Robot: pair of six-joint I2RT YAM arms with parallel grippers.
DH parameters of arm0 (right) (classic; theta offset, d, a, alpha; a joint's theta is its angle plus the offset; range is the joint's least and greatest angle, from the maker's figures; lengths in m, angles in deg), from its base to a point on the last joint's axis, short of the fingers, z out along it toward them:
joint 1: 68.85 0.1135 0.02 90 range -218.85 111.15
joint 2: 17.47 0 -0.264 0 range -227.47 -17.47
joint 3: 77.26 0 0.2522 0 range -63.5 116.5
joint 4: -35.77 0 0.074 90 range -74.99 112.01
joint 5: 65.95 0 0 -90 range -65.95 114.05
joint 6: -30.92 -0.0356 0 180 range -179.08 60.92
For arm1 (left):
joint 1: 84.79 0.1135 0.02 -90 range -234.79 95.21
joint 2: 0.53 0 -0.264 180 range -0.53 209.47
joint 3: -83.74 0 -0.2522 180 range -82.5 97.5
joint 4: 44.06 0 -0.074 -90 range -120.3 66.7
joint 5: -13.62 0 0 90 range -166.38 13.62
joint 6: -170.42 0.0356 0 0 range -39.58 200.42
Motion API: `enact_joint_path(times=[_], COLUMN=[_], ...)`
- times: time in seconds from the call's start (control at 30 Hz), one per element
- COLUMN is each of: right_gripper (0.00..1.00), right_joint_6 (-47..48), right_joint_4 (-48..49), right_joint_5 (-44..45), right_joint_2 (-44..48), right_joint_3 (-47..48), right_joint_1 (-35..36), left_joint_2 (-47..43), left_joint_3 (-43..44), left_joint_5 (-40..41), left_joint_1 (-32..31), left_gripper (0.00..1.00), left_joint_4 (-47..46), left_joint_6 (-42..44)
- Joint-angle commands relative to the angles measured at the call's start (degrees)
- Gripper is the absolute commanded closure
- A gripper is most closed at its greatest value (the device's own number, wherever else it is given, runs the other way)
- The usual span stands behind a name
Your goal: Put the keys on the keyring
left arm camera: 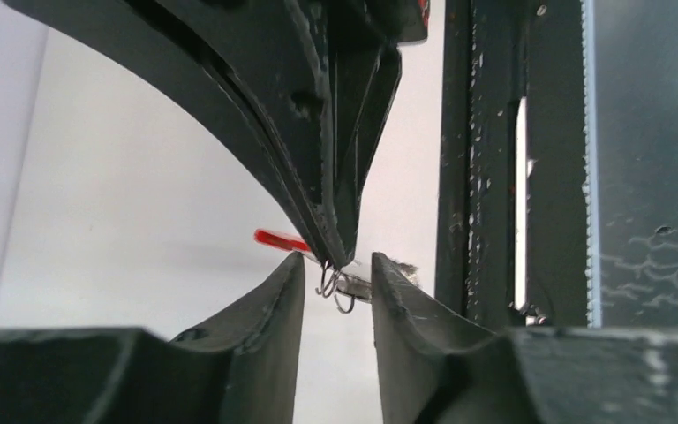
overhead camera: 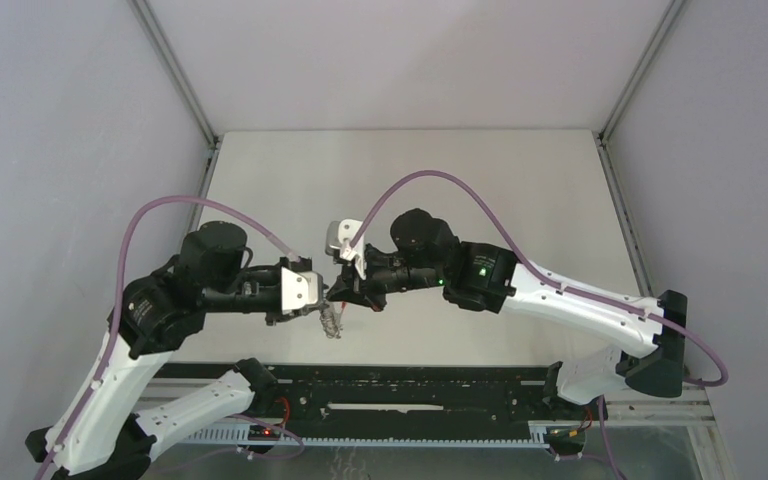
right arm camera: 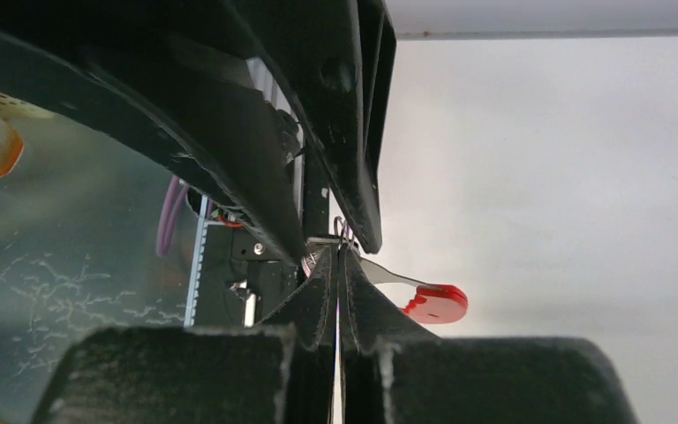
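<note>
Both grippers meet over the near middle of the table. My right gripper (right arm camera: pixel 339 256) is shut on the thin wire rings of the keyring (right arm camera: pixel 437 303), whose red plastic end sticks out to the right on a silver strip. In the left wrist view the right gripper's fingers (left arm camera: pixel 335 212) come down from above, pinching the wire rings (left arm camera: pixel 340 287). My left gripper (left arm camera: pixel 337 265) is open, one finger on each side of those rings. From above, a silver bunch hangs below the two grippers. The bunch looks like the keys.
A black rail (overhead camera: pixel 410 395) runs along the table's near edge, just in front of the grippers, and shows as dark uprights (left arm camera: pixel 485 177) in the left wrist view. White walls and metal posts (overhead camera: pixel 175 70) bound the table. Purple cables (overhead camera: pixel 430 180) arch over both arms.
</note>
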Motion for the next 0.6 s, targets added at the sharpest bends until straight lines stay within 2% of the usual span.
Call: enact_joint_path(times=[0.0,0.23,0.4,0.57], right_gripper=[1.00,1.00,1.00,1.00], right_joint_6=[-4.2,-10.9,-14.4,-17.1], right_joint_4=[14.6,38.3,46.5,51.3], right_joint_5=[1.1,-3.2,-6.6,-9.0], right_joint_2=[5.1,14.3,16.9,18.2], right_joint_3=[-6.4,-22.1,-26.3,-27.9], right_joint_1=[-0.9,-3.8,-5.4,-6.4], left_joint_2=[-0.9,-2.0,-1.9,-1.1], left_joint_3=[0.9,3.2,4.2,5.5], left_joint_5=[-3.2,-2.3,-2.0,-0.4], left_joint_1=[-0.5,-0.3,0.0,0.2], left_gripper=[0.57,0.55,0.52,0.45], left_joint_4=[-2.6,-2.0,-5.1,-10.8], left_joint_6=[-1.7,-2.7,-6.7,-12.9])
